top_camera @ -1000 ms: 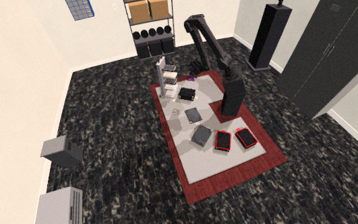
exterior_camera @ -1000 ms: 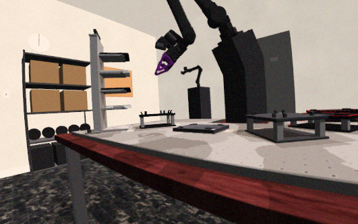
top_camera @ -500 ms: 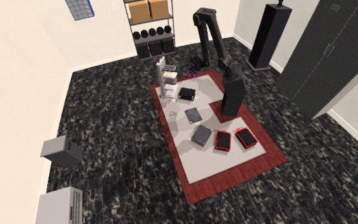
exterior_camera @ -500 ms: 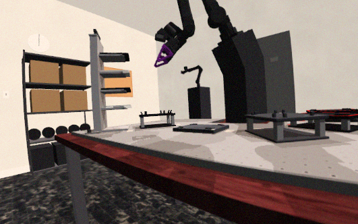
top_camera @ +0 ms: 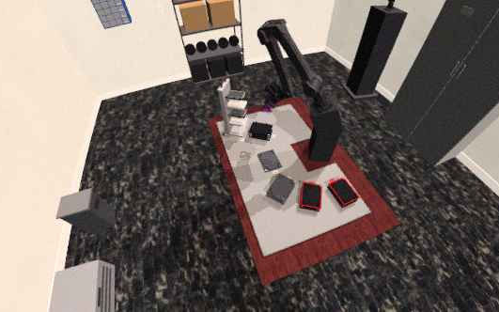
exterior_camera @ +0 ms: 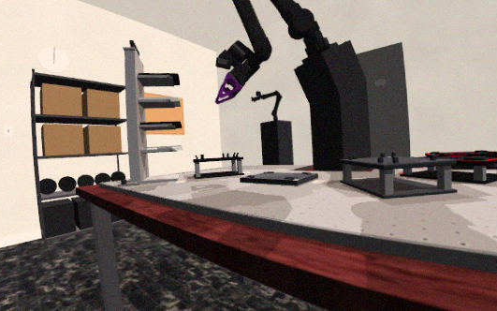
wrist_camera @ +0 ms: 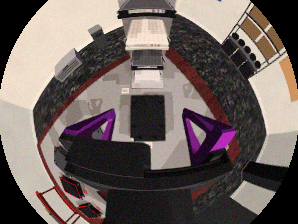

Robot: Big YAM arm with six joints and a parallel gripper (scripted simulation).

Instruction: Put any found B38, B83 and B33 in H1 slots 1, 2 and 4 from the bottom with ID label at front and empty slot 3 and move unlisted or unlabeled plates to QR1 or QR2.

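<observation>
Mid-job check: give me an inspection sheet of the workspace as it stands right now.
Surface: grey perforated deck on a red-edged table.
Job's things: plate hotel with four shelves; empty dark nest in front of it; red-rimmed quarantine nests.
Clutter: nothing seen.
Grippers: gripper open, holding nothing, in the air near the hotel's upper shelves.
Cables: nothing seen.
Surroundings: shelf rack with cardboard boxes; dark cabinet; patterned carpet.

No text, label or number can be read in any view
</observation>
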